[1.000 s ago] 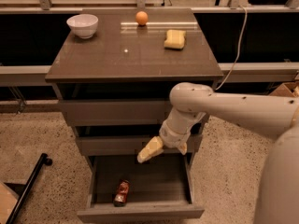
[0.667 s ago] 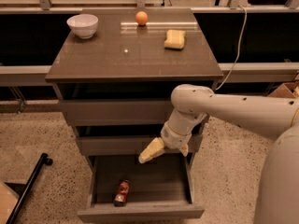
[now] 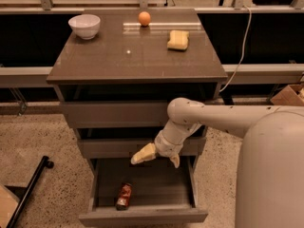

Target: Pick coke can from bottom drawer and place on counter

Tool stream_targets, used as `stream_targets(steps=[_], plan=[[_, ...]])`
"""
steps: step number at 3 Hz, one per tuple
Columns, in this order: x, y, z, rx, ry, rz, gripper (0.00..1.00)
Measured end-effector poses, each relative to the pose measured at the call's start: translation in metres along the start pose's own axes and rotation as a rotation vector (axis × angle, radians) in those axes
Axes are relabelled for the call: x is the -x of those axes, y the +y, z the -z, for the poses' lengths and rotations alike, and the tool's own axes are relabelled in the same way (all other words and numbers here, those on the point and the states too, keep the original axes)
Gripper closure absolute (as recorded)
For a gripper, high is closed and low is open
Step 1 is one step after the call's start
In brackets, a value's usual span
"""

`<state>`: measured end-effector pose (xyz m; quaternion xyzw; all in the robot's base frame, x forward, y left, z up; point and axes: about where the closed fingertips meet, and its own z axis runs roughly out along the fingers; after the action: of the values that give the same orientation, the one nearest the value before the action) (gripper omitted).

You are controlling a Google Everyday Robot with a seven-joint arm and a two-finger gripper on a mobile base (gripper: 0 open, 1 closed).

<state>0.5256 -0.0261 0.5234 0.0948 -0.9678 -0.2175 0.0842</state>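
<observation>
Item 1: my gripper [image 3: 159, 158]. Hangs in front of the middle drawer's [image 3: 118, 146] face, above the rear of the open bottom drawer [image 3: 142, 217], right of ctr. Fingers apart, holding nothing; one pale finger [image 3: 142, 154] points left, the other down-right.

Item 2: coke can [image 3: 124, 196]. Red, lying on its side on the bottom drawer's floor, front-left part, near the front panel. Position rel. to my gripper: below it, to the left and fwd toward the drawer front. Apart, no contact.

Item 3: bottom drawer. Pulled out; nothing else in it that I can see.

Item 4: tabletop [image 3: 128, 61], grey-brown, glossy. Carries a white bowl [image 3: 84, 26] at back left, an orange [image 3: 144, 18] at back ctr, and a yellow sponge [image 3: 177, 40] to the right of the orange, nearer the front.

Item 5: my arm [image 3: 223, 118]. Comes in from the right, across the cabinet's front.
</observation>
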Motion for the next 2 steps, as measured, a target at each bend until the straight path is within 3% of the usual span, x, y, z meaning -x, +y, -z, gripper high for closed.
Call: stream_targets(steps=[1,2], plan=[[0.034,0.007,-0.054,0.051,-0.016,-0.089,0.0],[0.063,0.007,-0.116,0.078,0.011,-0.16,0.0]])
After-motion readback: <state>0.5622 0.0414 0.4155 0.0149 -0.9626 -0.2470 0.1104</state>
